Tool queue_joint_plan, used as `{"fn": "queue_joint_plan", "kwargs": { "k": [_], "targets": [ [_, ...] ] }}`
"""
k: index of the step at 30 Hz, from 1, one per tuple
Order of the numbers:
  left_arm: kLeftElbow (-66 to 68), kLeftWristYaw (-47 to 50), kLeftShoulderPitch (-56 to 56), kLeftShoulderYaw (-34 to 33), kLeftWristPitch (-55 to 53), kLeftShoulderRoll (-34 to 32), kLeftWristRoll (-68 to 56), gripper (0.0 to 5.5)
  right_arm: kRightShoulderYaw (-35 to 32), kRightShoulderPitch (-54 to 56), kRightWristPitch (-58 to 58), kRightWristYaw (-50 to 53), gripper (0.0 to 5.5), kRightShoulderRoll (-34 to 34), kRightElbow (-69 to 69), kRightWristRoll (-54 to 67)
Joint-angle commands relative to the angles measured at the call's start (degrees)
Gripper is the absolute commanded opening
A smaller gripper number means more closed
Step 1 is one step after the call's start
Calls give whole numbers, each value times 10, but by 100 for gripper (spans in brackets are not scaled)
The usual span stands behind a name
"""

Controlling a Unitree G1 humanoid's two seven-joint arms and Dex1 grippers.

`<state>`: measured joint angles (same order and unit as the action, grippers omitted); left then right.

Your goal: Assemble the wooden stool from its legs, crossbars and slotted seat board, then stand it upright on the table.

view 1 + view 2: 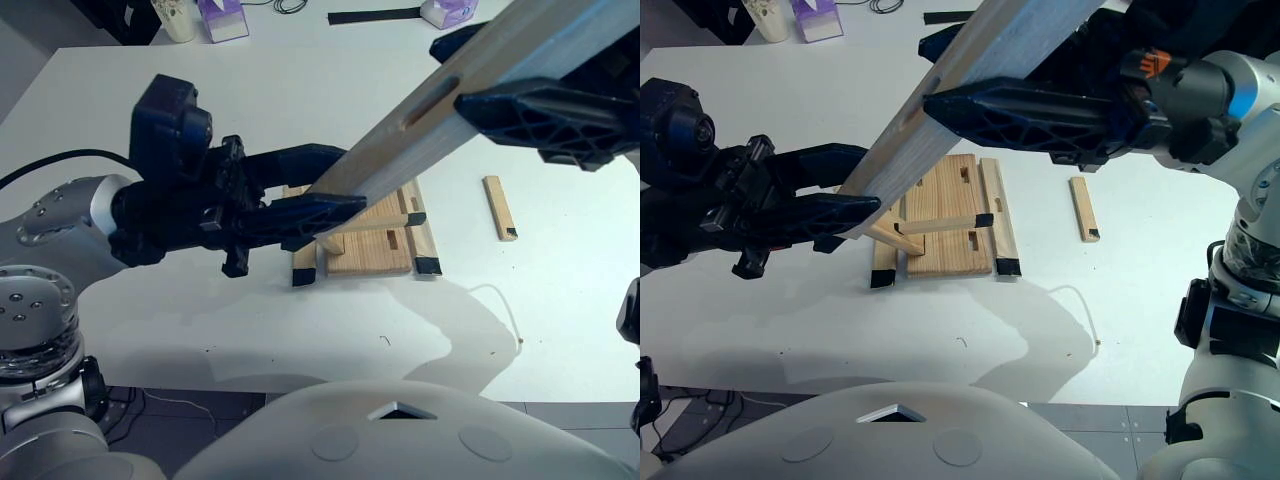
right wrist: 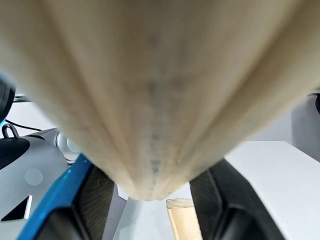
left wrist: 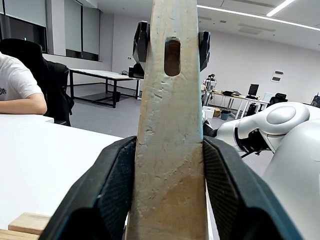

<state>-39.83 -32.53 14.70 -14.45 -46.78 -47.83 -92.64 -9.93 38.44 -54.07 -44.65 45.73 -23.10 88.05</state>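
Working over the white tabletop (image 1: 150, 320), I judge the step in hand to be mating the long slotted leg (image 1: 480, 85) with the parts lying about mid-table. The leg hangs clear of the surface, slanting up from its low end on the left toward the far right corner. To do this well I would turn the leg with both arms together so it does not twist in either grip, and lower its low end slowly, since it sits high above the slotted seat board (image 1: 370, 255) and the crossbar (image 1: 375, 222) raised over that board. A careless drop could knock them askew. One short loose piece (image 1: 500, 207) lies well apart toward the right edge. The left gripper (image 1: 345, 180) is clamped on the leg's low end, a finger pressed against each side. The right gripper (image 1: 930, 72) is closed around the leg higher up, just past the oval slot (image 3: 172, 56), which must stay unobstructed for the crossbar.
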Motion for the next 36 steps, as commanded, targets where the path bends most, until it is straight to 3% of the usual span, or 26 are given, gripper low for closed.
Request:
{"fn": "queue_joint_plan", "kwargs": {
  "k": [1,10,13,16,22,27,36],
  "targets": [
    [24,25,17,-2,7,-9,-7,268,8,-6,-9,11,204,10,-15,-33],
    [83,121,114,-30,57,-10,-144,429,-52,86,26,7,202,26,137,-101],
    [82,125,117,-27,52,-14,-135,435,-70,85,30,-5,202,36,157,-124],
    [84,86,87,-26,34,-33,-50,435,-72,43,42,-51,202,70,150,-182],
    [167,-109,-102,-59,92,-117,263,435,20,-127,199,-173,202,136,92,-427],
    [194,-283,-263,-39,187,-134,434,435,46,-218,283,-235,202,124,63,-502],
    [167,-345,-335,37,263,-105,568,435,73,-265,342,-240,202,71,54,-553]
  ]
}}
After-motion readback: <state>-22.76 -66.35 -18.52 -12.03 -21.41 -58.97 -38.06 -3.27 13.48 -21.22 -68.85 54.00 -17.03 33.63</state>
